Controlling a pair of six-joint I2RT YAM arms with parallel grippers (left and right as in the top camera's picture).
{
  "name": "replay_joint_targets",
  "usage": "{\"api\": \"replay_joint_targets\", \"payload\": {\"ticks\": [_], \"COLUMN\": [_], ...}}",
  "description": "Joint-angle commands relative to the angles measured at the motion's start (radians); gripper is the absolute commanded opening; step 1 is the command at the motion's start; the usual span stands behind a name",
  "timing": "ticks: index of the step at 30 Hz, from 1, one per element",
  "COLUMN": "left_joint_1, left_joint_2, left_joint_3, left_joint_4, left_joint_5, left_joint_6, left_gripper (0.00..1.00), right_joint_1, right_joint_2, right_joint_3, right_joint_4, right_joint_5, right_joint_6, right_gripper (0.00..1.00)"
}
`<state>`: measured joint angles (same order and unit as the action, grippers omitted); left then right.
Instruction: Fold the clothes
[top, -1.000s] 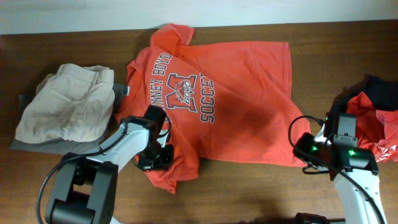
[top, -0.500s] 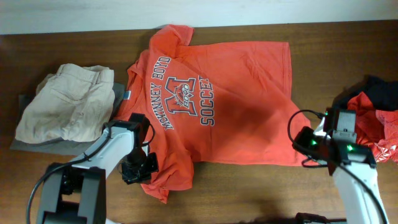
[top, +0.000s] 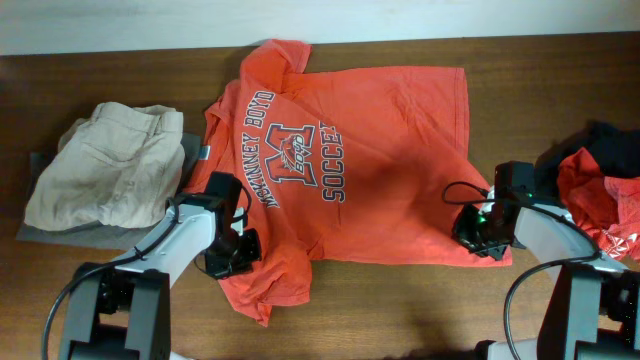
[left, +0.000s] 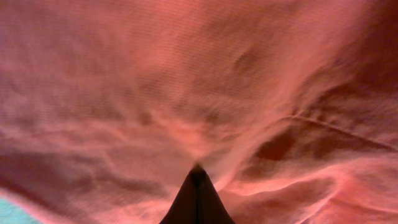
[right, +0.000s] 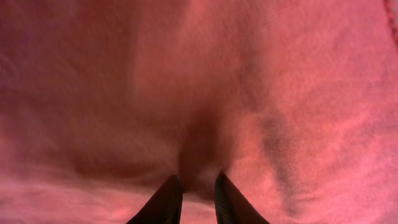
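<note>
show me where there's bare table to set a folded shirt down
Bare wood: the back-right stretch of the table between the orange T-shirt and the red and black pile; the front strip below the shirt's hem, between the left gripper and right gripper. Crowded: the left side, under the khaki trousers.

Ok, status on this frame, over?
Left gripper shut on orange T-shirt, lower-left edge. Right gripper pinching its lower-right hem. Shirt mostly spread. Khaki trousers alongside.

White-shelled left arm (top: 172, 243), matching white right arm (top: 548, 233), black joints and wrist blocks on both, dark grey shoulder housings, thin black cables (top: 462, 186) looping off each, small green light (top: 487, 209) on the right wrist, dark pointed left fingers (left: 197, 199), dark tapered right fingers (right: 166, 200)
</note>
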<state>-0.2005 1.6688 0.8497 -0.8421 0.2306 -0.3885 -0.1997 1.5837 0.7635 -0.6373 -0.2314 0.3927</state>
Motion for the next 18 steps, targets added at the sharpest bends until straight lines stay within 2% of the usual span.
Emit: {"api": "replay_joint_targets", "payload": {"ticks": [1,6,18], "left_joint_1": [-0.004,0.013,0.155], "left_joint_2": [-0.019,-0.019,-0.022], "left_joint_3": [-0.001,-0.005,-0.060], "left_joint_4": [0.002,-0.118,-0.174], "left_joint_5": [0.015,-0.045,-0.043], "left_joint_6": [0.011,-0.035,-0.026], "left_gripper": [0.01,0.00,0.00], "right_joint_1": [-0.004,-0.004,-0.012], "right_joint_2": [0.026,0.026,0.026], "right_joint_3": [0.010,0.010,0.010], "right_joint_4": [-0.001,-0.027,-0.038], "right_joint_5": [-0.027,0.082,0.364], "right_joint_6": [-0.016,0.015,0.144], "right_gripper": [0.23,0.20,0.20]}}
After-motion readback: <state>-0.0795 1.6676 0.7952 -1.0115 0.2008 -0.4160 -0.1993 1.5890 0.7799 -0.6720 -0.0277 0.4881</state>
